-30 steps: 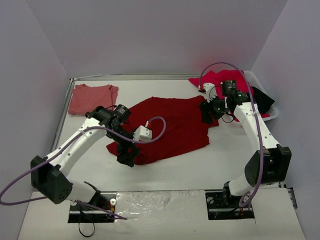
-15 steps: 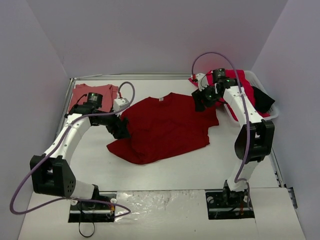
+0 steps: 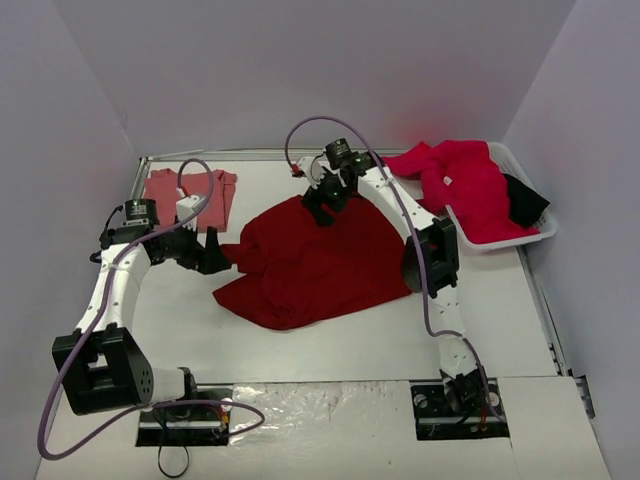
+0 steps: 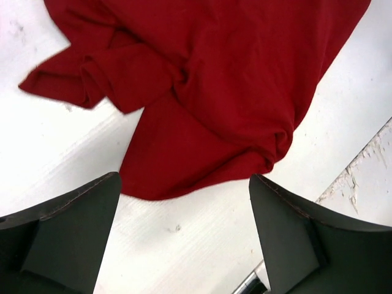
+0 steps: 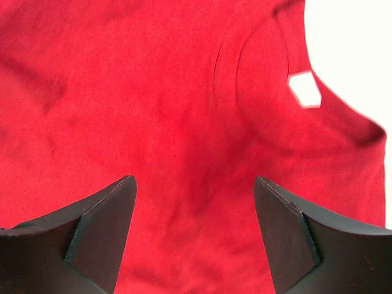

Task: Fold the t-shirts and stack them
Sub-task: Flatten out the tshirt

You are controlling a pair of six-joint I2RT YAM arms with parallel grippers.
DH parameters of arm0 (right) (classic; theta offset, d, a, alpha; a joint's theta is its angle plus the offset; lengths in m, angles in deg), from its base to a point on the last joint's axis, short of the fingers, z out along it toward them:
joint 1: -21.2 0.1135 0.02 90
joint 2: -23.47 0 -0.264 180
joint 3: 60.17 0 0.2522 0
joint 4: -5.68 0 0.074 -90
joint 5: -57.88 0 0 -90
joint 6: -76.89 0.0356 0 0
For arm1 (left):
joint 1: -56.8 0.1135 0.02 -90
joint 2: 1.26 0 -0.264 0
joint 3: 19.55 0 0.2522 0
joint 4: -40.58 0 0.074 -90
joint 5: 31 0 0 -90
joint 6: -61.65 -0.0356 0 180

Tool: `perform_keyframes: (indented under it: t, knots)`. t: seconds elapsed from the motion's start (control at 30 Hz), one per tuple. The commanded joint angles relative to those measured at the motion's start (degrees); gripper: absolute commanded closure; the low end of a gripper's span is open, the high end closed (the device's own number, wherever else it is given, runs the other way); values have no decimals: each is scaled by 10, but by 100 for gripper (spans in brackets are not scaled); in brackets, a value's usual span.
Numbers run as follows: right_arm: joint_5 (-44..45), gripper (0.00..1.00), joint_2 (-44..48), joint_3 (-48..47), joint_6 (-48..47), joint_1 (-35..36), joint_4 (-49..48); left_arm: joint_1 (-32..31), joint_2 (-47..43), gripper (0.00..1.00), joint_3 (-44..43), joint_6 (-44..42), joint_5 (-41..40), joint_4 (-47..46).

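Observation:
The dark crimson t-shirt (image 3: 325, 262) lies rumpled in the middle of the table, its left side bunched. My left gripper (image 3: 214, 254) is open and empty just left of that bunched edge; in the left wrist view (image 4: 184, 179) the shirt's hem (image 4: 184, 165) lies between and ahead of the fingers. My right gripper (image 3: 320, 207) is open and empty over the shirt's far edge; the right wrist view (image 5: 193, 180) shows the collar and a white tag (image 5: 304, 89). The salmon-pink t-shirt (image 3: 185, 188) lies folded at the back left. The raspberry t-shirt (image 3: 462, 180) hangs out of the basket.
A white plastic basket (image 3: 500, 236) stands at the back right, with a black item (image 3: 526, 200) in it beside the raspberry shirt. Purple cables loop above both arms. A metal strip (image 4: 367, 177) borders the table's far edge.
My right gripper has swung left from beside the basket to the crimson shirt's collar. My left gripper has drawn back left off the shirt. The shirt's left side has bunched up.

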Motion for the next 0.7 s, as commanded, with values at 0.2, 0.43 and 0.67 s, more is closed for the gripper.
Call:
perform_keyframes:
  t: [0.2,0.43,0.67]
  knots:
    - [46,9,-118,-162,-28,10,-30,33,-53,15,-13,-91,38,123]
    - [49,0,-135,-154,-37,11,-121,33,-44,14,-18,-103,23,136]
    - [156,0,-152,-155,0,-8,-177,33,-30,14,-22,-102,23,135]
